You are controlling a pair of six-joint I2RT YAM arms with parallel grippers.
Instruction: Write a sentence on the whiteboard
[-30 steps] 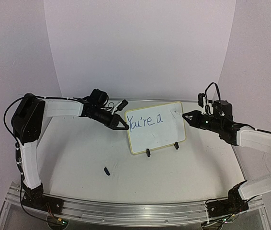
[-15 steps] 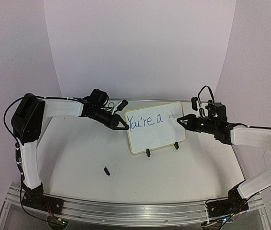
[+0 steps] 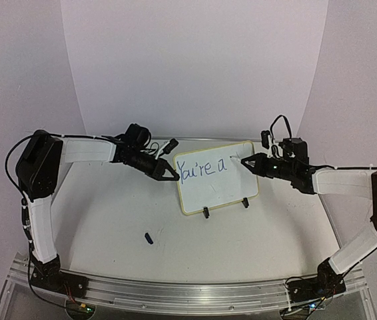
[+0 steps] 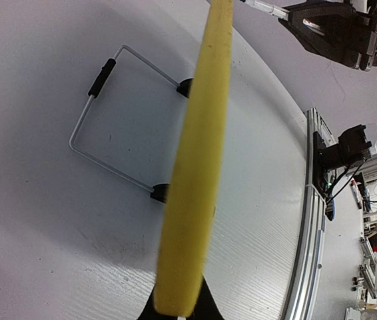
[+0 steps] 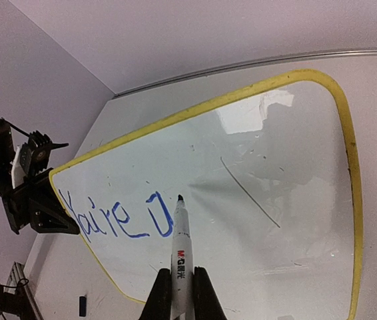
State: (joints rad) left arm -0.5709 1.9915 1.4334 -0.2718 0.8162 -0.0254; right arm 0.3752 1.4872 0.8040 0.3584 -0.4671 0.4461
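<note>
White bench (image 3: 108,220) carried everything, with both arms bolted at its near edge. Left arm (image 3: 88,151) rose from its base to a high black shoulder, then ran nearly level toward the middle. Its jaws were clenched on the left edge of the whiteboard (image 3: 216,190); in the left wrist view the yellow rim (image 4: 198,153) ran straight down into them. Right arm (image 3: 342,180) climbed from its base at the right, bent sharply at the elbow and reached leftward, almost level, its wrist pointing at the board's upper right part. Its jaws were grasping a marker (image 5: 180,260) by the barrel.

The whiteboard stood at the middle of the bench toward the back, between the two arms and leaning back. It rested on a thin wire stand (image 4: 102,163) and two black clip feet (image 3: 206,213). The sentence (image 5: 118,217), in blue, read "You're a" across the upper left of the board in one line. The marker's tip lay just right of the last "a"; whether it touched the surface could not be told. A thin dark stroke (image 5: 248,193) slanted across the bare right half. On the bench in front of the board, well apart from it, lay a small dark cap (image 3: 148,238).
</note>
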